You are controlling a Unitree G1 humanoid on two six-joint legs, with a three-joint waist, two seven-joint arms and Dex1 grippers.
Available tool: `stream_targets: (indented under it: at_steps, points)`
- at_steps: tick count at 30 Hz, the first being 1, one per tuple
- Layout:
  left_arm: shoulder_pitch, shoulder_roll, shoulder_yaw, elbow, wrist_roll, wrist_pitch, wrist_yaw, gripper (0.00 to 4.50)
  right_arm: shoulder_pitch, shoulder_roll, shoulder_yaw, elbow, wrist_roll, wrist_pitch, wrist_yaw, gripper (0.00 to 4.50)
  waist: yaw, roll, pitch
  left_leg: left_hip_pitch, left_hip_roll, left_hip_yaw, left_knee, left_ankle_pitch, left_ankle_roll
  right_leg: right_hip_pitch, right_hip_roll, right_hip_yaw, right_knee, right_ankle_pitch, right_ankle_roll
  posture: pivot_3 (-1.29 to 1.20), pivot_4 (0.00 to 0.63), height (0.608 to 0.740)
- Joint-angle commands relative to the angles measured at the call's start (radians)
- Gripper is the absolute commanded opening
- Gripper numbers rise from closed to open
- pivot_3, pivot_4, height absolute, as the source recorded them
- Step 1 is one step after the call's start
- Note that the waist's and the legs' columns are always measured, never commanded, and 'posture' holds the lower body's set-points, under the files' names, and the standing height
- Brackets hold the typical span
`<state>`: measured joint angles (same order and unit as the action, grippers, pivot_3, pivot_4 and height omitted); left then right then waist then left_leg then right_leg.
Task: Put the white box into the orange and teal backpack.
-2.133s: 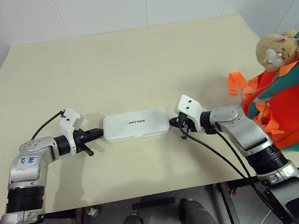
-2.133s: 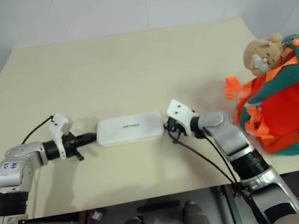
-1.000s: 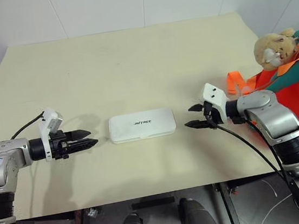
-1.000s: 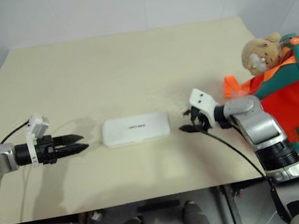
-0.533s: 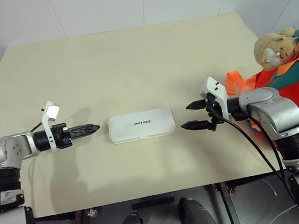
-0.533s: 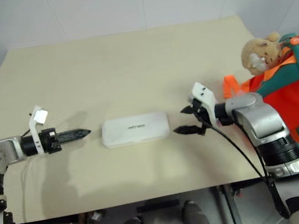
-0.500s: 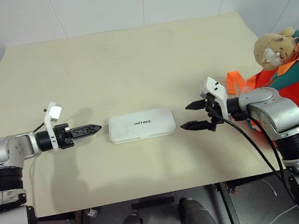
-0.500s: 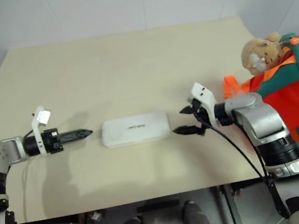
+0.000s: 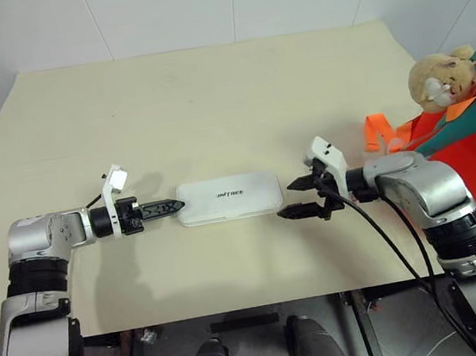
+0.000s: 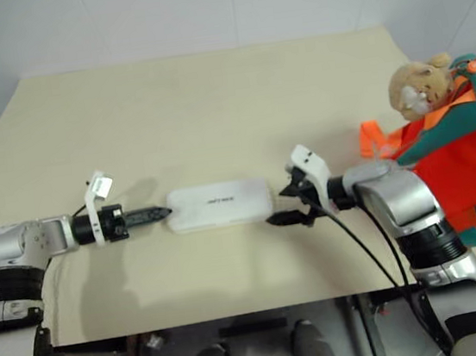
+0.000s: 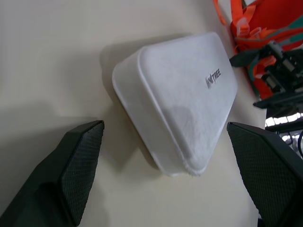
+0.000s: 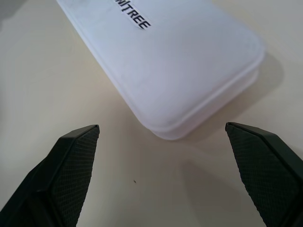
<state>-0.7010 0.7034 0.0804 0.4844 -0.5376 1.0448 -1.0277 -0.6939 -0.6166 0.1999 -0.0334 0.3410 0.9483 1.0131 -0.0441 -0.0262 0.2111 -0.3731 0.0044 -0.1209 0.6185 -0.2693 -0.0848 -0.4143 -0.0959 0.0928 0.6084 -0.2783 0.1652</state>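
The white box point(image 9: 227, 198) lies flat near the front middle of the table, lettering up. My left gripper point(image 9: 168, 208) is level with the box's left end, almost touching it. In the left wrist view its fingers point(image 11: 75, 165) stand wide apart on either side of that end point(image 11: 184, 113). My right gripper point(image 9: 288, 200) is open just off the box's right end point(image 12: 180, 61), and its fingers point(image 12: 71, 165) flank that corner without touching it. The orange and teal backpack point(image 9: 470, 158) stands at the table's right edge, behind my right arm.
A tan plush bear point(image 9: 439, 79) sits on top of the backpack, and an orange strap point(image 9: 376, 131) trails from it onto the beige table point(image 9: 211, 103). The table's front edge runs just below both arms. A black cable hangs from my right wrist.
Both grippers have opened at the box's two ends. The left wrist has rolled, and both sets of fingers have spread wider. The box has shifted a little to the right.
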Motion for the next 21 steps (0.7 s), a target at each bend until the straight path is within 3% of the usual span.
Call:
stream_targets:
  at_steps: [1,21]
  points:
    - [0.000,-0.031,0.008,0.033,0.020,-0.011,0.040,4.46,-0.027,0.017,0.004,-0.008,0.016,0.011,-0.009,4.50,0.004,0.000,0.000,0.000,0.000,0.000,0.001,0.000,0.000,0.000,0.000,0.000,0.000,0.000,0.000,0.00,0.150,0.740]
    - [-0.026,-0.178,0.069,0.074,-0.018,0.080,0.085,4.46,-0.040,0.048,0.016,0.002,0.013,0.002,-0.040,4.50,0.017,0.000,0.000,0.001,-0.002,-0.002,0.007,0.000,0.000,0.005,-0.001,0.000,0.002,0.001,0.002,0.00,0.150,0.740]
